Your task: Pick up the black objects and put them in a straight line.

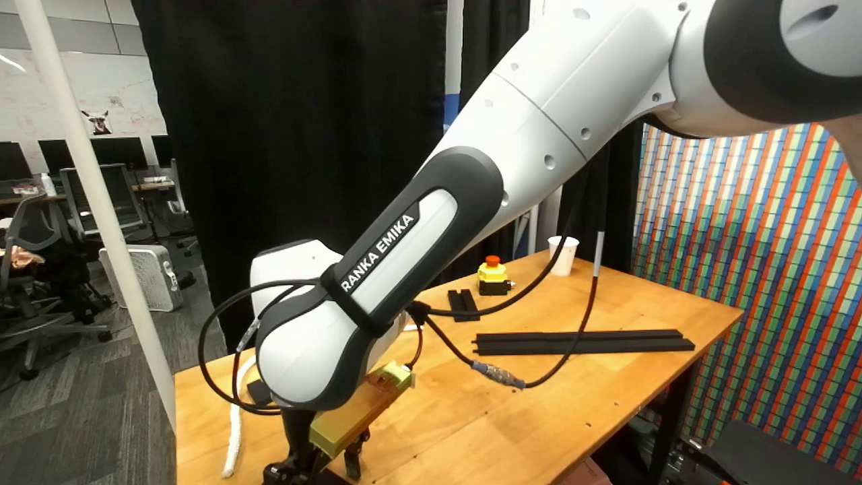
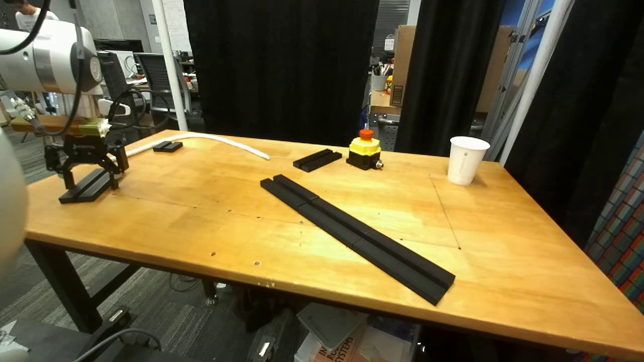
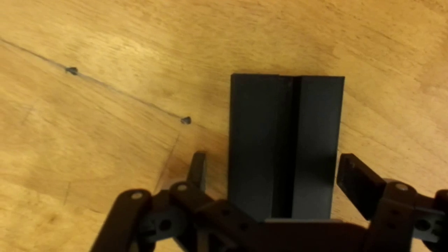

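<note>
Several flat black grooved bars lie on the table. Bars joined end to end form one long strip (image 2: 347,234), which also shows in an exterior view (image 1: 586,345). Another black bar (image 2: 85,191) lies at one end of the table, under my gripper (image 2: 92,185). In the wrist view my gripper (image 3: 273,171) is open, with one finger on each side of this bar (image 3: 255,133). A gap shows by the left finger; the right finger is very close to the bar's edge. The bar's near end is hidden by the gripper. A grooved black piece (image 2: 317,160) lies apart from the strip, by the yellow button.
A yellow emergency button (image 2: 365,151) with a red top stands behind the strip. A white paper cup (image 2: 465,160) stands near the back corner. A white cord (image 2: 216,138) curves along the back edge, beside a small black block (image 2: 167,146). Arm cables (image 1: 498,374) hang over the table (image 1: 485,417).
</note>
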Robot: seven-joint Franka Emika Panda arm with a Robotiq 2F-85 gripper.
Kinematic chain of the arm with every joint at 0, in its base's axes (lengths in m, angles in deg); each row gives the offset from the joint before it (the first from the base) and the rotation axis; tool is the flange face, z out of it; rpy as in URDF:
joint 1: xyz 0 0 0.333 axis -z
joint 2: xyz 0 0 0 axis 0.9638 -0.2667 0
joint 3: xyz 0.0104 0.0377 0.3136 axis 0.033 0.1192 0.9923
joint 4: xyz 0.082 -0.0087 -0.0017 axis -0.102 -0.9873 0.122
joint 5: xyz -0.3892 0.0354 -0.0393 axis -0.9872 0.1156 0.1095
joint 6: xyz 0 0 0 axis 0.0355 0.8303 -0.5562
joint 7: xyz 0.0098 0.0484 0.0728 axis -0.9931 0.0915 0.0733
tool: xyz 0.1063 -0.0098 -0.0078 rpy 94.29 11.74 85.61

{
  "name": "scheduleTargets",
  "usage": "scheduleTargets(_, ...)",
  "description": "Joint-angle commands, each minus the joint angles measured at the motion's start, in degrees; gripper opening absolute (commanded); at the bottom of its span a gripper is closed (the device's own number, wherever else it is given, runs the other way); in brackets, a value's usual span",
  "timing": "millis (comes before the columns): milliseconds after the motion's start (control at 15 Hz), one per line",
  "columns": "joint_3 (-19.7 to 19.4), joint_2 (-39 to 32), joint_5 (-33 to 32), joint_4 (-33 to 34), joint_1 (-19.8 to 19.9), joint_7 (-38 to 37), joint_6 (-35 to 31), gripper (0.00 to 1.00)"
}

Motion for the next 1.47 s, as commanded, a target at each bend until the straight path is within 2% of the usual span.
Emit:
scheduleTargets(0,-0.64,0.13,-3.72,-0.12,-0.34,0.68,-0.06,0.66)
scheduleTargets(133,-0.74,0.17,-5.34,-0.07,-0.32,0.73,0.45,0.51)
scheduleTargets(333,-0.69,0.62,-6.90,0.03,-0.07,1.43,2.09,0.46)
scheduleTargets(600,-1.43,2.13,-9.43,-1.07,1.34,3.75,4.37,0.46)
scheduleTargets(867,-2.21,5.49,-11.08,-3.00,5.08,10.38,7.67,0.46)
scheduleTargets(1400,-3.38,10.50,-13.99,-1.06,14.69,28.50,15.58,0.46)
